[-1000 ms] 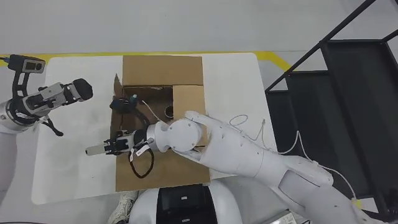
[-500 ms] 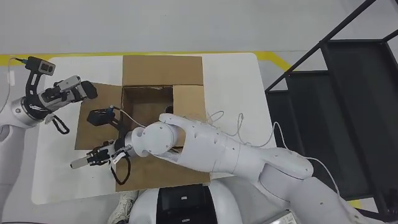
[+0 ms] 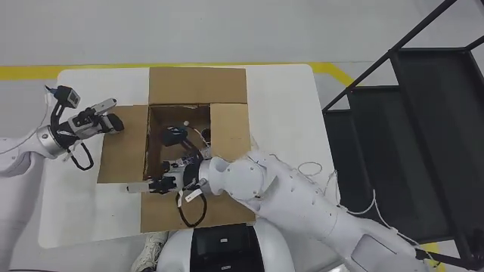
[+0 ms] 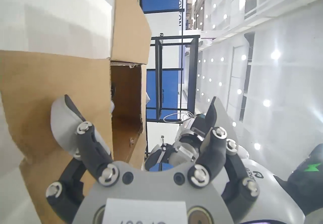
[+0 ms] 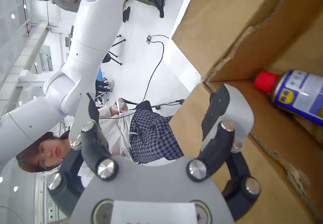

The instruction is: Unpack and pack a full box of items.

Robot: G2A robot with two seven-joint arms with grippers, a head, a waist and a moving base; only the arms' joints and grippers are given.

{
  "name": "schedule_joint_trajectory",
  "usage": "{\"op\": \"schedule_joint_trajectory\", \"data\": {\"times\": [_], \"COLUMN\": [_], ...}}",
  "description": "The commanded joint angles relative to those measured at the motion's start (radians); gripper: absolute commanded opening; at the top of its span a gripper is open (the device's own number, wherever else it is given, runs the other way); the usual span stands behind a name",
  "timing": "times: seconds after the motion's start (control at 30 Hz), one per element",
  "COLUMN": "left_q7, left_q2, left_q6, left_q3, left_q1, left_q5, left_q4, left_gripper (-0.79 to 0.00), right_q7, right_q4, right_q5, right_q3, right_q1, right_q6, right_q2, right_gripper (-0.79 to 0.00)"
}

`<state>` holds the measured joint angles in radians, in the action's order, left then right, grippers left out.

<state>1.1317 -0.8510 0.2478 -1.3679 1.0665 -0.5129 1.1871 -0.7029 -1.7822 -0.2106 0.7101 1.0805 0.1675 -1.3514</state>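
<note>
From above, you are looking at an open brown cardboard box [image 3: 198, 85] sitting mid-table. The left gripper [image 3: 115, 122] is hovering over its left flap [image 3: 123, 151], and the right gripper [image 3: 144, 188] is sitting at its near-left corner.

In the left wrist view, that gripper's fingers are standing apart, close to the flap.

In the right wrist view, the fingers are also standing apart, and a blue spray can with a red cap [image 5: 295, 93] is lying inside the box.

Box [image 3: 198, 85]: matt brown cardboard, torn edges rough and fibrous.
Can [image 5: 300, 95]: glossy printed metal; cap [image 5: 265, 81] smooth red plastic.
Table [image 3: 283, 106]: smooth matt white top.
Right gripper [image 5: 154, 96]: grey plastic fingers [image 5: 239, 109], matt black pads [image 5: 214, 109], shiny metal screws [image 5: 106, 168].
</note>
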Motion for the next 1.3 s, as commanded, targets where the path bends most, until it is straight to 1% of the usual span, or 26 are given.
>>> {"op": "schedule_joint_trajectory", "data": {"times": [0.0, 0.13, 0.3, 0.4, 0.47, 0.53, 0.63, 0.7, 0.73, 0.8, 0.87, 0.93, 1.0, 1.1, 1.2, 1.27], "left_q7": [0.004, 0.008, 0.033, 0.054, 0.07, 0.097, 0.135, 0.145, 0.144, 0.127, 0.114, 0.104, 0.098, 0.061, -0.019, -0.053], "left_q2": [-0.002, -0.008, -0.011, -0.01, -0.005, 0.003, 0.018, 0.026, 0.03, 0.033, 0.031, 0.025, 0.014, -0.009, -0.037, -0.056], "left_q6": [-0.006, -0.026, -0.035, -0.033, -0.036, -0.03, -0.021, -0.02, -0.019, -0.031, -0.056, -0.069, -0.074, -0.086, -0.078, -0.074], "left_q3": [0.023, 0.07, 0.1, 0.094, 0.077, 0.045, -0.029, -0.074, -0.089, -0.096, -0.073, -0.024, 0.045, 0.168, 0.291, 0.361], "left_q1": [-0.007, -0.022, -0.042, -0.05, -0.051, -0.047, -0.021, 0.004, 0.012, 0.026, 0.021, 0.0, -0.03, -0.089, -0.144, -0.169], "left_q5": [0.046, 0.119, 0.176, 0.179, 0.174, 0.165, 0.124, 0.108, 0.119, 0.161, 0.189, 0.211, 0.221, 0.239, 0.338, 0.356], "left_q4": [0.003, 0.022, 0.038, 0.045, 0.058, 0.102, 0.209, 0.297, 0.345, 0.414, 0.459, 0.494, 0.511, 0.494, 0.461, 0.423], "left_gripper": [0.0, 0.0, 0.0, 0.0, 0.0, 0.0, 0.0, 0.0, 0.0, 0.0, 0.0, 0.0, 0.0, 0.0, 0.0, 0.0], "right_q7": [-0.023, -0.047, -0.065, -0.068, -0.072, -0.076, -0.088, -0.088, -0.084, -0.073, -0.063, -0.058, -0.049, -0.036, -0.021, -0.02], "right_q4": [-0.064, -0.129, -0.171, -0.19, -0.201, -0.21, -0.219, -0.227, -0.232, -0.242, -0.255, -0.267, -0.278, -0.295, -0.305, -0.309], "right_q5": [-0.018, -0.029, -0.031, -0.026, -0.022, -0.016, -0.026, -0.026, -0.024, -0.012, 0.008, 0.029, 0.037, 0.059, 0.087, 0.099], "right_q3": [0.076, 0.181, 0.254, 0.283, 0.295, 0.304, 0.309, 0.314, 0.319, 0.335, 0.355, 0.38, 0.407, 0.446, 0.483, 0.503], "right_q1": [0.084, 0.194, 0.274, 0.305, 0.32, 0.33, 0.335, 0.341, 0.345, 0.359, 0.379, 0.403, 0.429, 0.471, 0.508, 0.53], "right_q6": [-0.015, -0.042, -0.062, -0.071, -0.075, -0.079, -0.07, -0.064, -0.063, -0.066, -0.074, -0.084, -0.089, -0.102, -0.121, -0.135], "right_q2": [0.028, 0.063, 0.086, 0.095, 0.099, 0.103, 0.107, 0.11, 0.111, 0.114, 0.118, 0.123, 0.128, 0.136, 0.142, 0.146], "right_gripper": [0.0, 0.0, 0.0, 0.0, 0.0, 0.0, 0.0, 0.0, 0.0, 0.0, 0.0, 0.0, 0.0, 0.0, 0.0, 0.0]}}
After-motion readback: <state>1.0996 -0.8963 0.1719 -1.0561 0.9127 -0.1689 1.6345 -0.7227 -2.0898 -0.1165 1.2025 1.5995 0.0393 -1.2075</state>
